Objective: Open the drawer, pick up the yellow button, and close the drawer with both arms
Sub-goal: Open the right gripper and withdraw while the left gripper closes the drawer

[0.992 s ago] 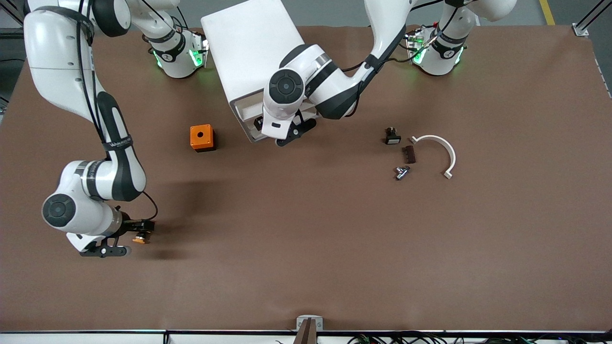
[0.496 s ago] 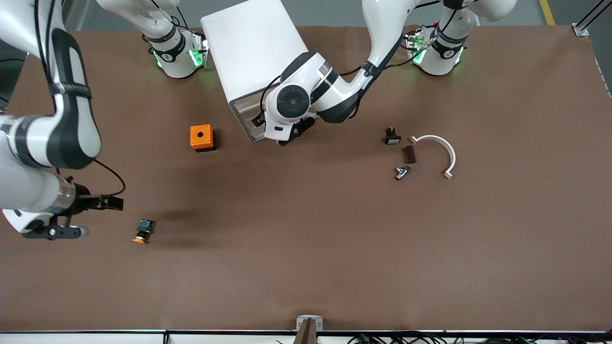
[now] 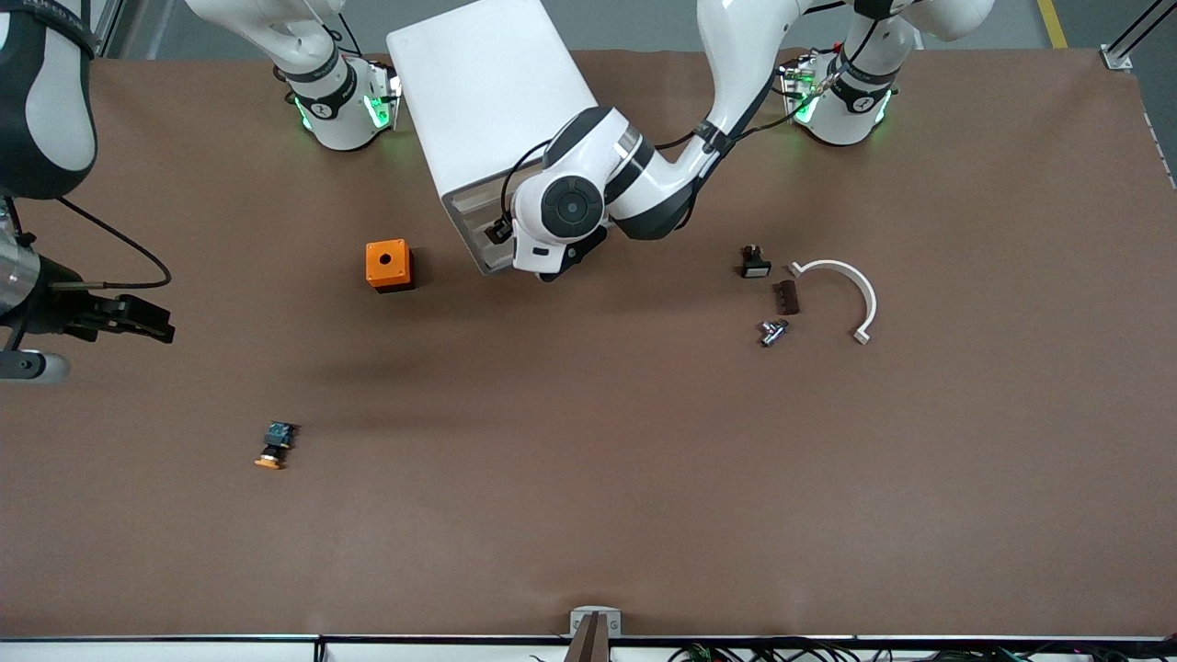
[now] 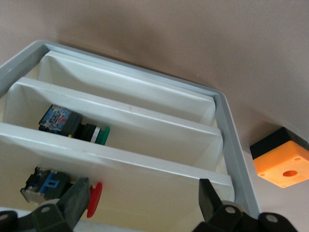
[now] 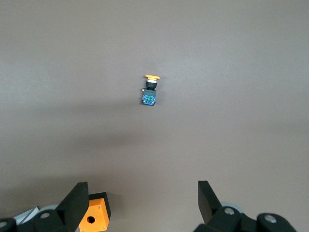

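The button lies on the surface, nearer the front camera than the orange cube. The right end effector, fingers apart and empty, hangs high at its arm's end. The left end effector, spread wide, faces the cabinet. Its wrist view shows the drawers' compartments; pushing crookedly might jam the drawer.
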Motion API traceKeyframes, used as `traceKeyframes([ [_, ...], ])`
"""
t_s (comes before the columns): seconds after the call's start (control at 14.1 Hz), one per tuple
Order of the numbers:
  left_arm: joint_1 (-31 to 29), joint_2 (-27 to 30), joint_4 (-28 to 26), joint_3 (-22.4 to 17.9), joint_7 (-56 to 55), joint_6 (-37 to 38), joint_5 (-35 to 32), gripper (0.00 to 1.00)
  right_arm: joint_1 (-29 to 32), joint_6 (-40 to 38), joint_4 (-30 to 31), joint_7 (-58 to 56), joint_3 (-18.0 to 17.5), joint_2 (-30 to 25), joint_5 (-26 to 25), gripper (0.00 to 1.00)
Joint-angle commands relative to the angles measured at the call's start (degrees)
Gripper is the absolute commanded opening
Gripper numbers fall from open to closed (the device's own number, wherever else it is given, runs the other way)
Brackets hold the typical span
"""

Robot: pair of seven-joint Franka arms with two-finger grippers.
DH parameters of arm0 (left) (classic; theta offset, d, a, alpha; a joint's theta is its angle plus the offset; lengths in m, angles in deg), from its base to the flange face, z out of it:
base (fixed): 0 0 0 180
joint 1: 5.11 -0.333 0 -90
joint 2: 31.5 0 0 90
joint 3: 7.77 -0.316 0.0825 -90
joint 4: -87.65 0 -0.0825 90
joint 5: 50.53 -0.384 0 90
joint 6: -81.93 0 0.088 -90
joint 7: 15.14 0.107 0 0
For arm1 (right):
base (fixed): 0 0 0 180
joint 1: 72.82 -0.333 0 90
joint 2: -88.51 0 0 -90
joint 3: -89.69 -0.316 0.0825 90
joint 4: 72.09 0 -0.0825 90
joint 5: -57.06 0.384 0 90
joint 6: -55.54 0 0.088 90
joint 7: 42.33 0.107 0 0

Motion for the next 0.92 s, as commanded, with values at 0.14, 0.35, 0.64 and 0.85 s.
traceKeyframes([
  [0.14, -4.01, 3.09, 0.88, -0.43, 0.73, -0.31, -9.01, 0.99, 0.9, -2.11, -0.65, -0.03, -0.05, -0.34, 0.15, 1.0],
  [0.35, -9.11, 5.82, 2.99, -0.52, 5.73, -0.31, -11.03, 0.99, 1.16, -3.42, -3.12, -0.03, -0.05, -0.6, -0.3, 1.0],
  [0.64, -13.95, 13.64, 2.64, -0.35, 11.35, 3.45, -20.43, 0.99, 2.74, -9.49, -2.52, 0.76, -0.14, -2.61, 0.85, 1.0],
  [0.85, -20.26, 18.47, 2.64, -0.35, 19.16, 10.74, -21.5, 0.99, 2.75, -9.32, 0.3, 0.67, -0.23, -7.27, 1.02, 1.0],
])
